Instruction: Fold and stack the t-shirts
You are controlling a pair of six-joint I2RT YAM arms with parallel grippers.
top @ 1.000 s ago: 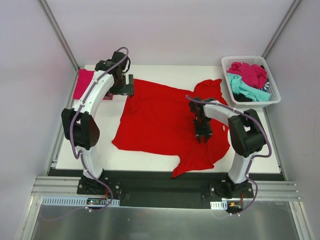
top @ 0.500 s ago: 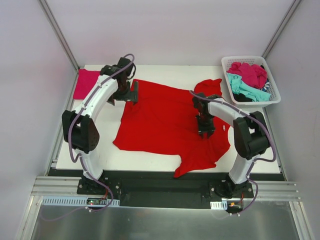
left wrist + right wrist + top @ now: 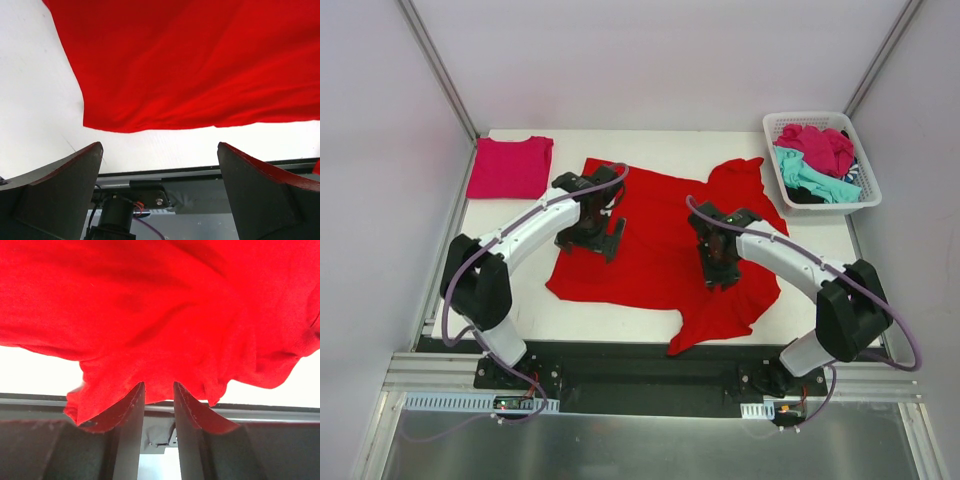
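Note:
A large bright red t-shirt (image 3: 660, 230) lies spread across the middle of the table, its near right part rumpled. My left gripper (image 3: 588, 238) hovers over the shirt's left side, jaws wide open and empty. In the left wrist view the left gripper (image 3: 160, 145) frames the red t-shirt's (image 3: 200, 65) hem and bare white table. My right gripper (image 3: 717, 272) hovers over the shirt's right part. In the right wrist view the right gripper (image 3: 159, 384) has its fingers a narrow gap apart, tips above the red t-shirt (image 3: 160, 305), with nothing seen between them. A folded magenta-pink t-shirt (image 3: 510, 167) lies at the back left.
A white lattice basket (image 3: 820, 119) stands at the back right, holding a magenta shirt (image 3: 817, 148), a teal one (image 3: 805, 178) and dark cloth. The table's near edge and black rail run just below the red shirt's hem.
My left arm swung from the back left corner to over the red shirt's left side, uncovering the folded pink shirt. The right gripper rose off the cloth, shifting slightly left and nearer.

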